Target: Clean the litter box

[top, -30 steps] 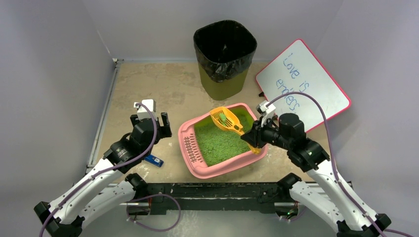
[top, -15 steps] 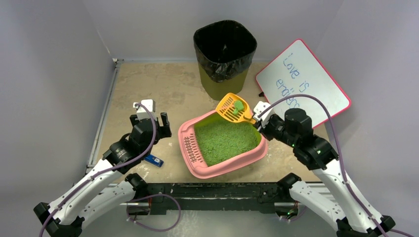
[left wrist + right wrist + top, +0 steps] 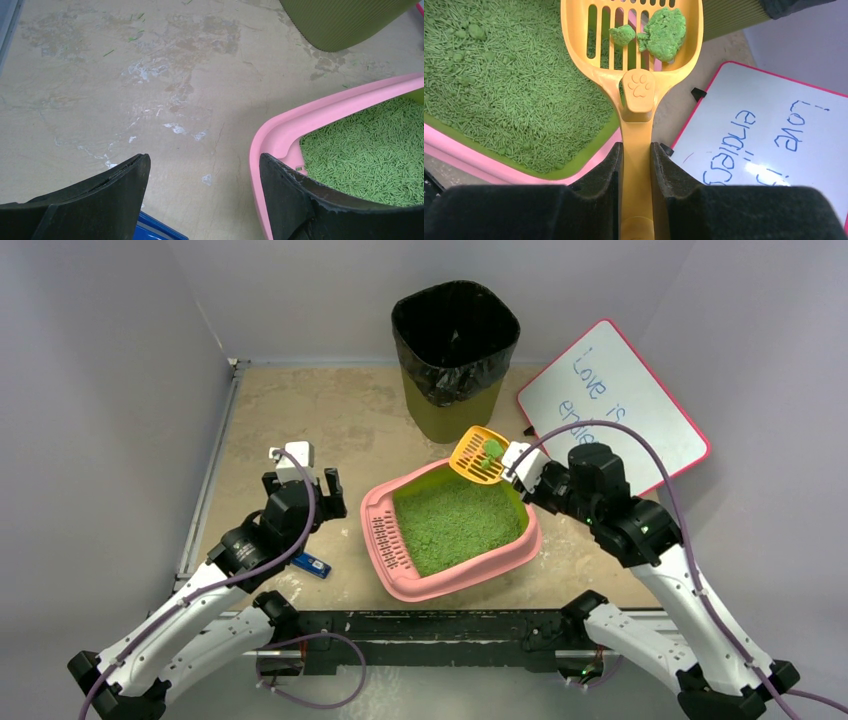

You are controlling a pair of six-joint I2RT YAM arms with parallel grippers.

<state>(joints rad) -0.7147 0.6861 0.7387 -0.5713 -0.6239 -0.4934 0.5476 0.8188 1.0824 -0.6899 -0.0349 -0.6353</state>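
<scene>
1. Top view: the pink litter box (image 3: 452, 535) sits mid-table between the arms. The right gripper (image 3: 519, 472) holds an orange scoop (image 3: 478, 454) over the box's far corner, near the olive bin (image 3: 456, 355). The left gripper (image 3: 300, 480) is beside the box, fingers apart, holding nothing.
2. Left wrist view: the fingers (image 3: 95, 197) are spread, the left one over the table, the right one over the box's edge.
3. Right wrist view: the fingers (image 3: 599, 187) clamp the scoop handle; 2 green clumps (image 3: 661, 32) lie in the scoop. A whiteboard (image 3: 764, 135) is at the right.

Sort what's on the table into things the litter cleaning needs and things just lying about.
Needed: litter box, orange scoop with green clumps in the right gripper, bagged bin.

Lying about: whiteboard, small blue object near the idle left gripper.
</scene>
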